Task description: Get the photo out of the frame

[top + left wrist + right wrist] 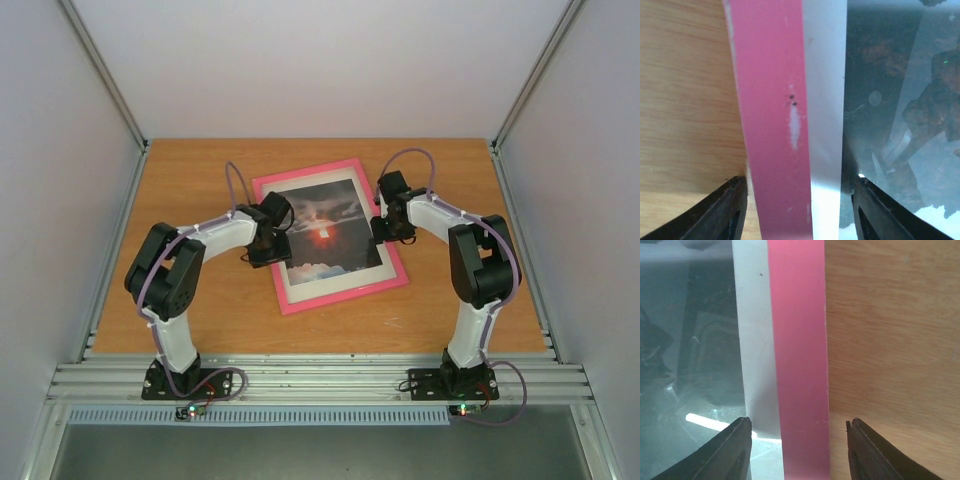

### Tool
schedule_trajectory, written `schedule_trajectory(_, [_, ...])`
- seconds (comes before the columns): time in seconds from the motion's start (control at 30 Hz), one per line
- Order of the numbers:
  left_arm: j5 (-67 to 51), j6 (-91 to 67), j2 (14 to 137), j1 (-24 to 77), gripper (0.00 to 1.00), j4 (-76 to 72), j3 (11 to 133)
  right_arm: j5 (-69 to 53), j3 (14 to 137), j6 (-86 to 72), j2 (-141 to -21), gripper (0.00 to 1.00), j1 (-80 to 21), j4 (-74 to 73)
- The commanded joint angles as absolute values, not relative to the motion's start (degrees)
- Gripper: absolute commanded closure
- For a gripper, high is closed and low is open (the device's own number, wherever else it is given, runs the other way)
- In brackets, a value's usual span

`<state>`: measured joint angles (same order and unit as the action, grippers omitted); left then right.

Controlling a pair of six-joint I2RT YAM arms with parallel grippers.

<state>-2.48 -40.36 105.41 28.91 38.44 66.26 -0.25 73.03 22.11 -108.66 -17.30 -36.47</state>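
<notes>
- We've got the frame [345,293] lying flat and face up on the counter [180,180], skewed a bit vs the counter's edges.
- The photo [324,232] sits inside the frame, not out yet: red sun, dark clouds, pale strip at the btm.
- A white border [825,100] runs btwn the photo & the frame's pink rail.
- The left arm [215,235] reaches in to the frame's left side. Its jaws are released and spread wide.
- On the left wrist cam, one tip hangs over bare counter just outside the frame and the other over the photo inside it. The pink rail + white border pass btwn the two tips.
- We can't tell whether those tips touch anything below.
- On that left rail we spot two dark specks [792,100] w/ a pale scuff [795,127] just beneath them.
- The right arm [450,215] comes in at the frame's right side, opposite the left arm. Its jaws are also released, nothing held.
- The right wrist cam shows the same straddle: one tip over the photo, the other over counter outside the frame, rail & border btwn them.
- Contact there is also unclear to us.
- Sheen & reflections lie over the photo in both wrist views, so its detail is murky close up.
</notes>
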Motion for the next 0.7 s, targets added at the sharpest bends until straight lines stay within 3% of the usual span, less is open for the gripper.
schedule_trajectory(0.0, [-2.1,-39.6,107.3,28.7,0.44,39.3,68.2,-1.3,72.6,21.3,-109.3,0.49,-16.9,-35.9])
schedule_trajectory(0.13, [-1.7,-38.0,108.2,28.8,0.52,39.8,69.0,-0.6,70.9,20.9,-109.1,0.63,-16.9,-35.6])
schedule_trajectory(0.3, [-3.0,-36.0,110.4,29.0,0.67,40.2,71.0,-0.2,68.5,20.0,-107.6,0.77,-16.9,-35.5])
schedule_trajectory(0.67, [-5.4,-33.4,113.4,29.8,0.82,40.9,75.7,-0.2,63.7,14.2,-103.8,0.99,-16.9,-36.4])
